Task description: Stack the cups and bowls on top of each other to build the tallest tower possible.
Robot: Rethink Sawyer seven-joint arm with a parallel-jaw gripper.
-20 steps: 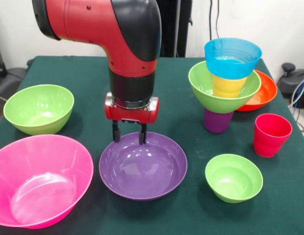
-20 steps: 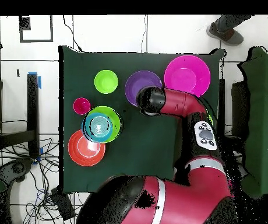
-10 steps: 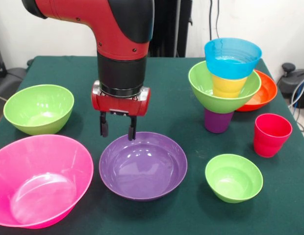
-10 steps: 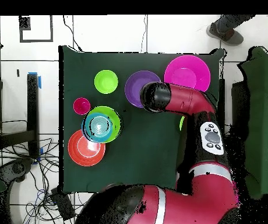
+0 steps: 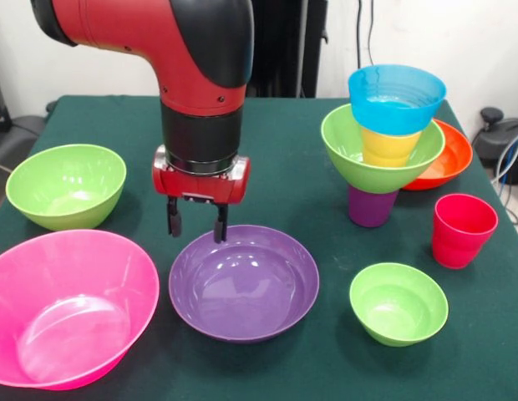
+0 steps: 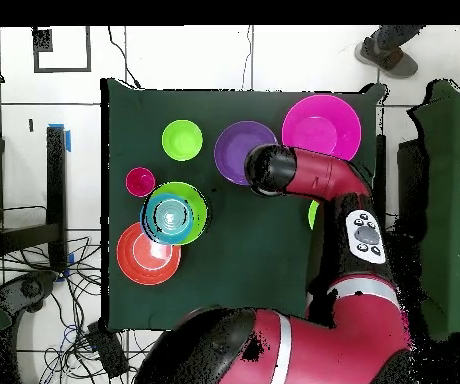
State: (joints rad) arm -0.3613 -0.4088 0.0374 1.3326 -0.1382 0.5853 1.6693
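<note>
The tower (image 5: 384,142) stands at the back right: a purple cup (image 5: 371,207) at the base, then a lime green bowl (image 5: 378,159), a yellow cup (image 5: 389,148) and a blue bowl (image 5: 397,98). My gripper (image 5: 196,225) hangs open and empty just above the far left rim of the wide purple bowl (image 5: 242,284). A red cup (image 5: 464,230) stands right of the tower. In the overhead view the arm's wrist (image 6: 266,168) covers the gripper beside the purple bowl (image 6: 234,145), and the tower (image 6: 175,213) shows from above.
A large pink bowl (image 5: 67,305) sits front left, with a lime green bowl (image 5: 67,184) behind it. A small green bowl (image 5: 398,302) is front right. An orange-red bowl (image 5: 449,157) lies behind the tower. A person's shoe (image 6: 384,55) shows beyond the table.
The gripper has shifted toward the picture's left in the front view, from over the purple bowl's back rim to its left edge. It stays open; the bowls and cups have not moved.
</note>
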